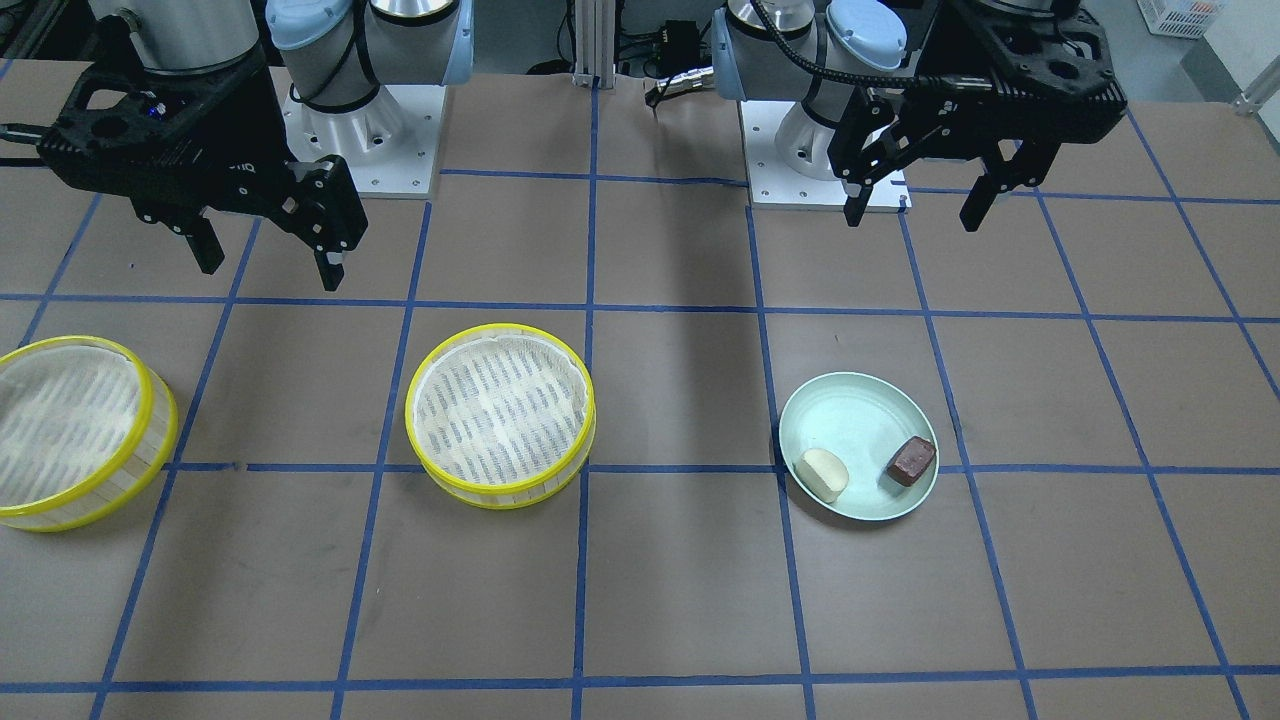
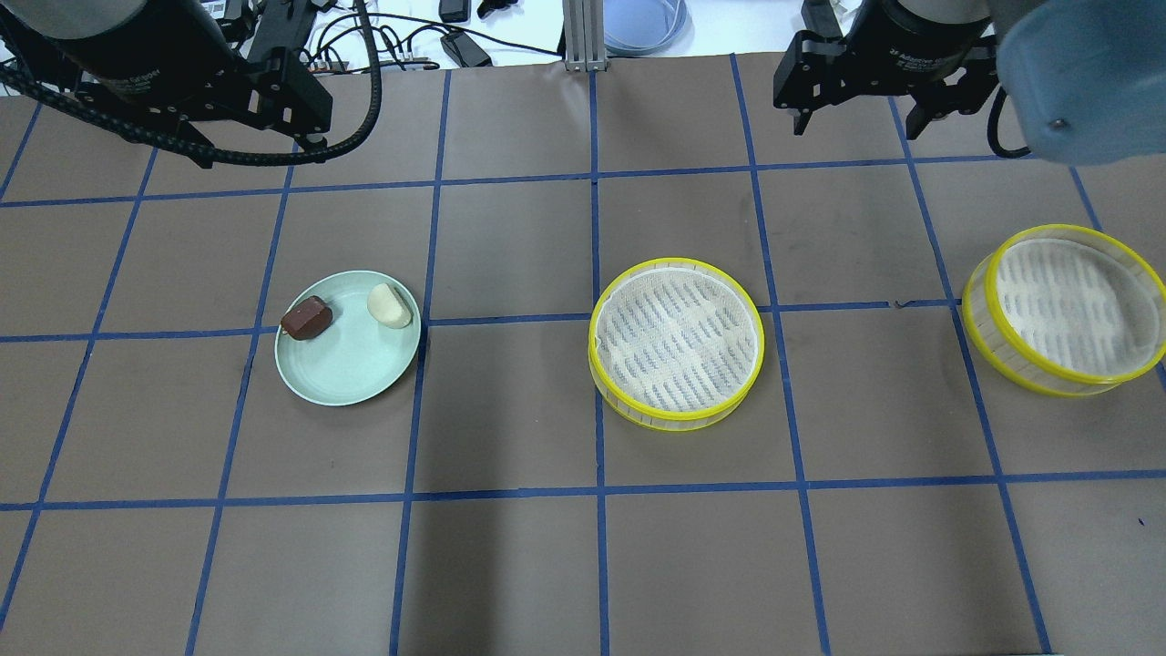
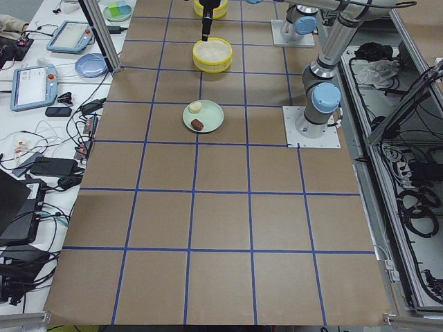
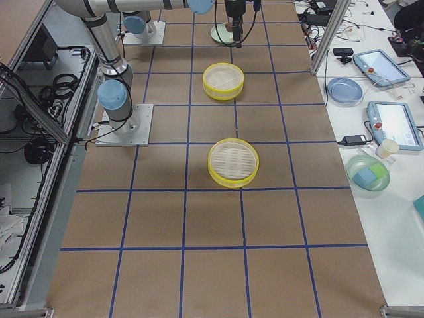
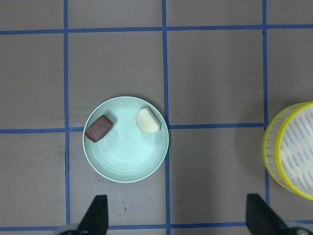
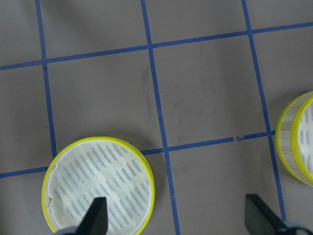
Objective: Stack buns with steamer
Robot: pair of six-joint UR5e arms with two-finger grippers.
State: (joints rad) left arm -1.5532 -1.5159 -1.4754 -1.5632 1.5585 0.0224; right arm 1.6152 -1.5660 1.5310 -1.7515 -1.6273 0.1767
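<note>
The left gripper (image 1: 912, 215) and right gripper (image 1: 270, 268) hung high, fingers spread; the left wrist camera saw the buns (image 5: 147, 121), the right only steamers (image 6: 100, 176).

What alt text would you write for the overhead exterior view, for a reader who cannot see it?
A mint-green plate, left on a brown gridded table, holds a reddish-brown bun and a cream bun, apart; the yellow-rimmed centre steamer and right steamer are empty. The left pincer and right pincer hang open at the far edge.
</note>
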